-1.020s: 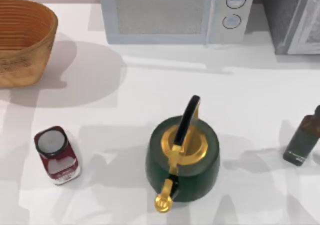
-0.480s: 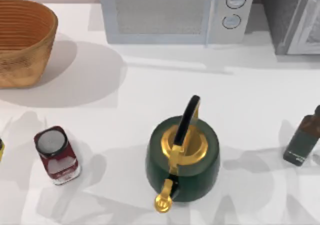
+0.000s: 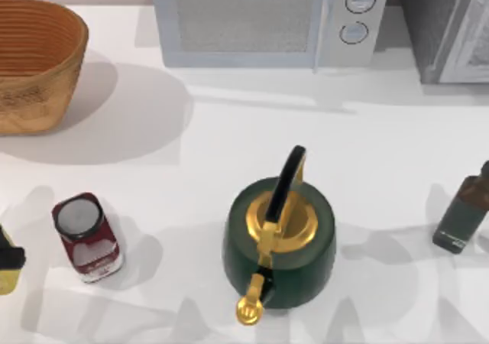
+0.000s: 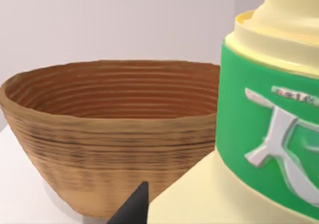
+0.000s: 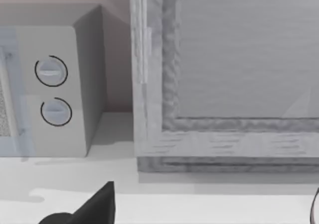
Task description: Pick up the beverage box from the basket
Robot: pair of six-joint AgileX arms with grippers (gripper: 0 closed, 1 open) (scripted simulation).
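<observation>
Holding the box (image 4: 269, 134) in the left gripper (image 3: 6, 261) at the counter's (image 3: 229, 137) left edge, beside the can (image 3: 85, 235), well clear of the basket (image 3: 34, 61); right gripper state indeterminable.

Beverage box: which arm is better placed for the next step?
Left. The beverage box sits right at its wrist camera, at the top view's left edge, basket behind; the right wrist view faces the microwave.
</observation>
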